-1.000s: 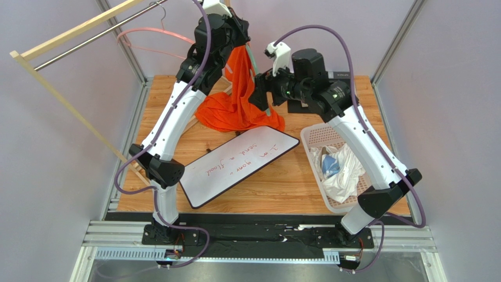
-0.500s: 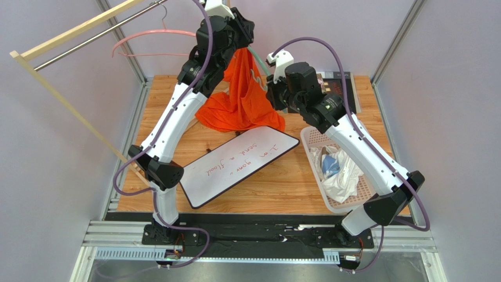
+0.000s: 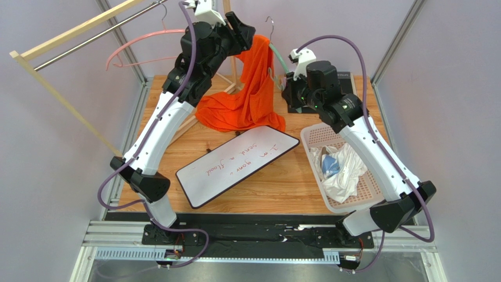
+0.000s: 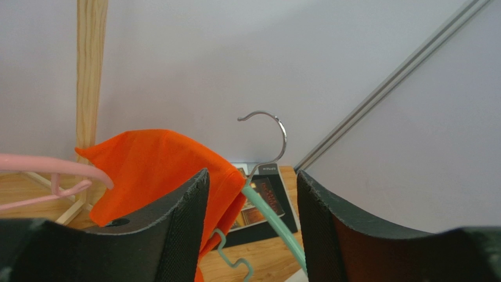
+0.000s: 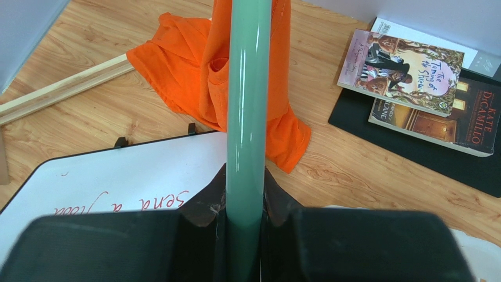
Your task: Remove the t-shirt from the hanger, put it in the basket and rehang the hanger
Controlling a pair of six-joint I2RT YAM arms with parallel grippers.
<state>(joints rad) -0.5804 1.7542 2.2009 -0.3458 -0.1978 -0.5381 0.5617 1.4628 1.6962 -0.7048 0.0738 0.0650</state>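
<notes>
Step in hand: stripping shirt off hanger, judged roughly halfway, cloth not yet free

Pink hanger (image 4: 59,166) at far left, not involved

Left gripper (image 4: 253,188) raised high, fingers spread wide; shirt (image 3: 257,73) edge and the hanger's green arm sit beyond the fingertips, nothing pinched as far as the wrist view shows

Shirt draped over one shoulder of hanger (image 5: 248,106), hanging down from it, lower part pooled on desk (image 3: 282,182) just behind whiteboard (image 3: 235,161)

Hanger is held up in the air, its metal hook on no rail

Right gripper (image 5: 244,202) pressed tight on the green arm, carrying the hanger

Next move, my reading: left gripper should close on the cloth near the top fold and draw it off the free end of the arm while right holds the hanger steady; risk is cloth snagging on the small notch hook
</notes>
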